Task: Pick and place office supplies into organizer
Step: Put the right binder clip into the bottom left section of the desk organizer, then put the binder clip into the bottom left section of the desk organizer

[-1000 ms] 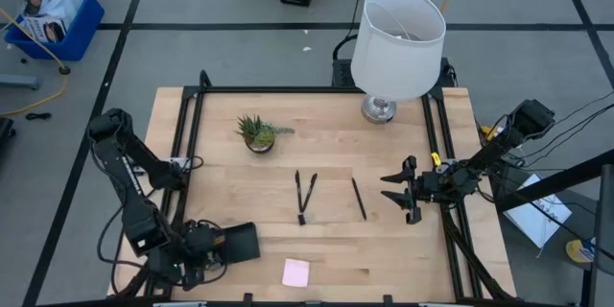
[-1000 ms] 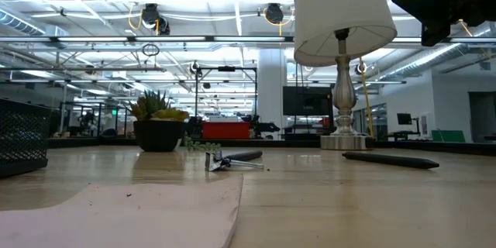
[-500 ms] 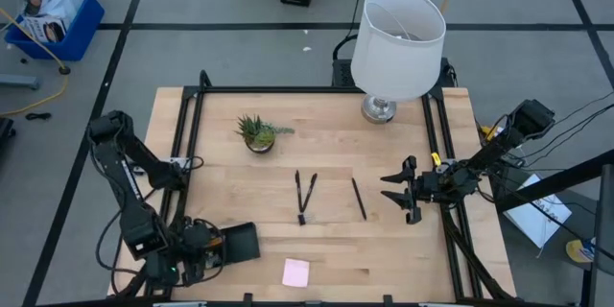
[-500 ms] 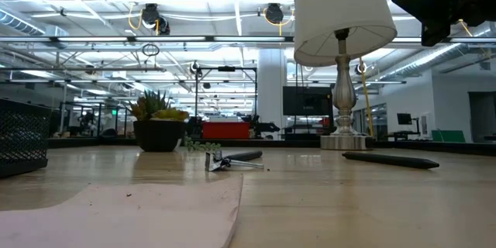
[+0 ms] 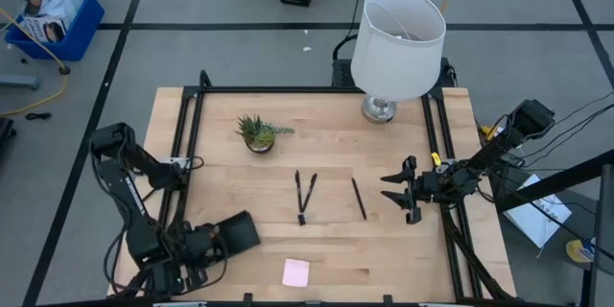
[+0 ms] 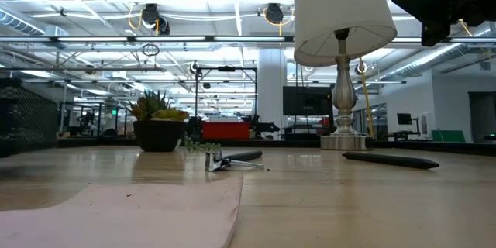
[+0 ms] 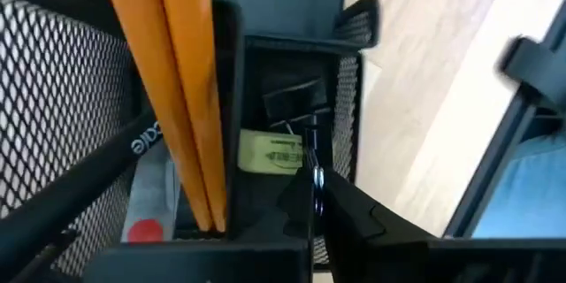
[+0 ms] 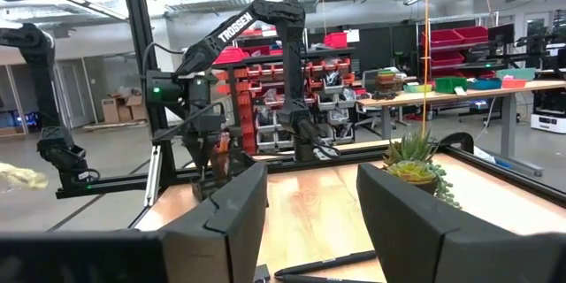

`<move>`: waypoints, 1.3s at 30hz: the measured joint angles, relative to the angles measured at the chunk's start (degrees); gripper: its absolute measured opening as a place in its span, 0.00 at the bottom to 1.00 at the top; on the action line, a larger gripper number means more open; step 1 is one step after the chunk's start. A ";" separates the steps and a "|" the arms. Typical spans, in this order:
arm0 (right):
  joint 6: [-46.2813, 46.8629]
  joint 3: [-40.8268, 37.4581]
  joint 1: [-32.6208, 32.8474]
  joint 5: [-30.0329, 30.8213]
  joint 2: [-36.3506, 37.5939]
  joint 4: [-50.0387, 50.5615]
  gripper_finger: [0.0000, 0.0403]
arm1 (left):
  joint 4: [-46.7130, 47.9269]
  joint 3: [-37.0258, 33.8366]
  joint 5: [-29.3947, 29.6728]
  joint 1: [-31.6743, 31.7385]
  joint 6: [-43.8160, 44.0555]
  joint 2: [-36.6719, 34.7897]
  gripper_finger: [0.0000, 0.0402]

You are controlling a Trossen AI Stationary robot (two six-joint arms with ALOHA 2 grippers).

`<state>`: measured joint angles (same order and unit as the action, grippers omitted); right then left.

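Note:
My left gripper is at the table's near left corner, shut on the organizer, a black mesh tray that sits askew in the high view and shows at the left edge of the low view. The left wrist view looks into it: orange pencils, a black pen, a yellow-green block and a black clip lie inside. On the table lie two black pens, a third pen and the pink pad. My right gripper hovers open by the right rail. My left gripper holds the organizer by its wall nearest the arm. One dark finger reaches inside a compartment; the other finger is hidden by that wall. It comes from the table's near left. The organizer is raised off the table and turned.
A potted plant stands left of the table's middle, and a white-shaded lamp stands at the far edge. Black rails run along the table's left, far and right sides. Bare wood lies between the pens and the pink pad.
My left gripper has come down, closed and swung a little toward the table's middle, carrying the organizer. The organizer has come up off the table and turned about, so it lies askew in the high view. My right arm has kept still.

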<state>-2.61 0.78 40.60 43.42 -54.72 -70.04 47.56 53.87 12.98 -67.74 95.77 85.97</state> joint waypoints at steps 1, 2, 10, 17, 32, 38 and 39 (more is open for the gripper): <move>0.00 0.00 0.02 -0.02 0.00 0.00 0.43 | -0.34 0.00 0.44 -0.12 -0.01 -0.02 0.05; 0.00 0.00 0.02 0.00 0.00 0.02 0.43 | -0.80 0.00 0.53 -0.18 0.01 -0.10 0.07; 0.00 0.00 0.01 -0.01 -0.02 0.02 0.43 | -0.98 2.29 2.89 -0.18 -1.38 -0.11 0.31; 0.00 0.00 0.01 -0.02 -0.02 0.02 0.43 | -1.11 4.66 5.03 0.81 -5.69 -0.19 0.49; 0.00 0.00 0.02 -0.02 -0.02 0.02 0.43 | -3.57 4.74 20.20 18.89 -17.65 -8.15 0.53; 0.00 0.00 0.02 -0.02 -0.01 0.01 0.44 | -12.37 4.74 8.65 29.04 -40.55 -8.13 0.53; -0.01 0.00 0.01 -0.01 -0.02 0.02 0.44 | -13.06 4.74 8.67 30.25 -42.68 -8.13 0.53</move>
<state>-2.62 0.78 40.61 43.41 -54.74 -70.02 34.50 58.61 21.65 -37.50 53.08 77.84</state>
